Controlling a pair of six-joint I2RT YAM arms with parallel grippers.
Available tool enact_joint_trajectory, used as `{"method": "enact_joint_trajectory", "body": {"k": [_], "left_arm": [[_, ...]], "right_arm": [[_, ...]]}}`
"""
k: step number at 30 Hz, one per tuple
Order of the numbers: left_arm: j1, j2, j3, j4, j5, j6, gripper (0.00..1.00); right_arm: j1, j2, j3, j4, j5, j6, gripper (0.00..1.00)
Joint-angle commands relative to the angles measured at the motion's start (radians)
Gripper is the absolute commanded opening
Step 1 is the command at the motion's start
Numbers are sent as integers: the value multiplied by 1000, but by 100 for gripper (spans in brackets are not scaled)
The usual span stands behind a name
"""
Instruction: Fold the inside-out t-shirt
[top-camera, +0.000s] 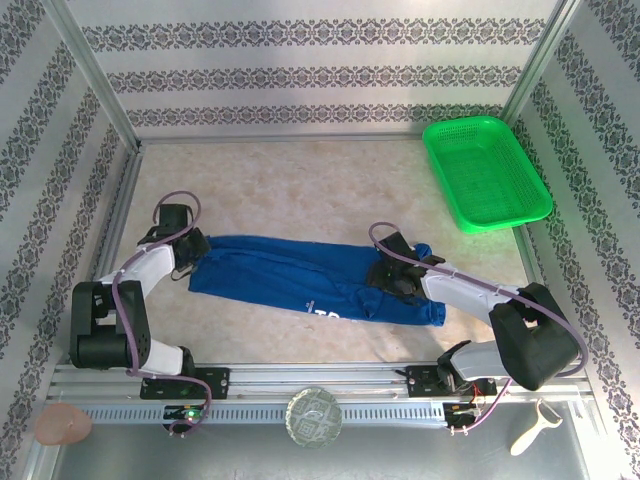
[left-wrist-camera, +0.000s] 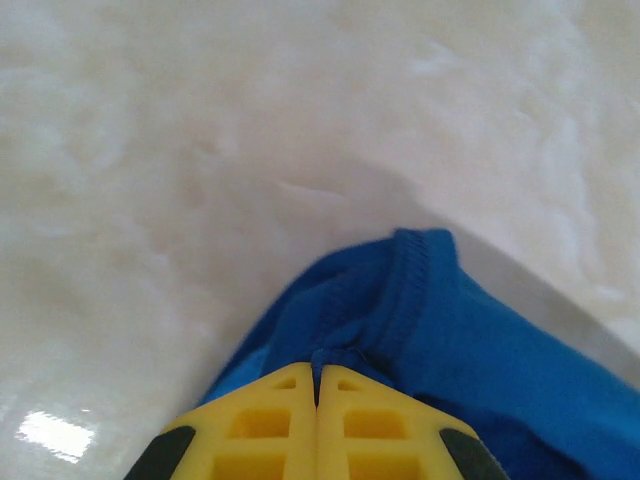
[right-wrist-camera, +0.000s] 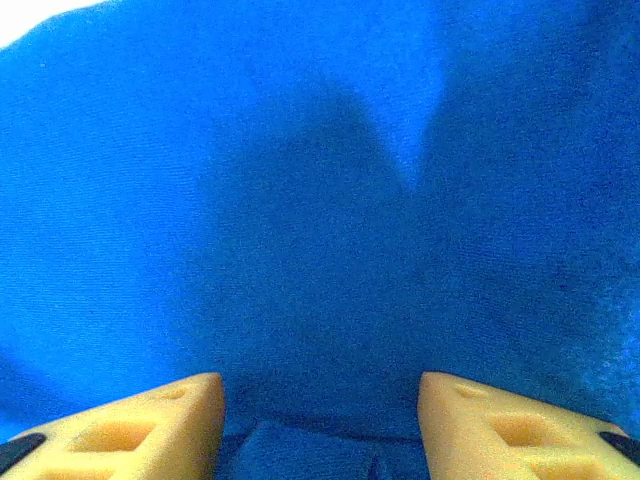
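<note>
the shirt (top-camera: 290, 275) lies flat on the table (top-camera: 300, 190) as a long, narrow blue band, running from about 9 o'clock of the table's middle down towards 4 o'clock, with a white mark (top-camera: 325, 312) on its near edge. the left claw (top-camera: 188, 262) sits at the band's 9 o'clock end; in the left wrist view its yellow fingers (left-wrist-camera: 270, 420) are pressed together, and the left claw (left-wrist-camera: 317, 372) pinches a bunched bit of the shirt (left-wrist-camera: 420, 320) just beside a stitched hem, bare table beyond it at 12 o'clock. the right claw (top-camera: 388, 278) rests on the band near its 3 o'clock end. in the right wrist view its jaws stand well apart, the right claw (right-wrist-camera: 320, 400) open over the cloth, and the shirt (right-wrist-camera: 300, 200) spreads wide beyond the fingers (right-wrist-camera: 150, 420), creased and shadowed. a green basket (top-camera: 485, 170) sits at the table's 2 o'clock corner, well apart from the shirt.
</note>
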Motion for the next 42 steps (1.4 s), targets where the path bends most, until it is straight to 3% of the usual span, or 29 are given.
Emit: {"method": "enact_joint_trajectory", "body": {"k": [1,5,8,14,20,30,36,42], "left_arm": [[51,27,-17,73,-47,-101,17],[101,88,45,54,8,-75,41],[101,61,95,30,53,-47,50],[-6,-46,154,41,163,-68,49],[-125,88,168,126,255,-124,48],[-130,213,95,124,222,-59,45],[-131,224,93,128,216,-55,45],[-131,241,104,115,205,-52,45]], "right_arm": [[-10,-2,-19,-33,34,18,55],[-21,0,-26,-35,33,20,55],[-27,-4,-29,-33,32,20,55],[-39,-21,-27,-37,26,16,55],[-70,-78,-30,-75,16,-4,55],[-74,-307,16,-205,26,-38,54],[-27,-140,159,-121,-31,-93,46],[-4,104,254,-100,-130,-131,29]]}}
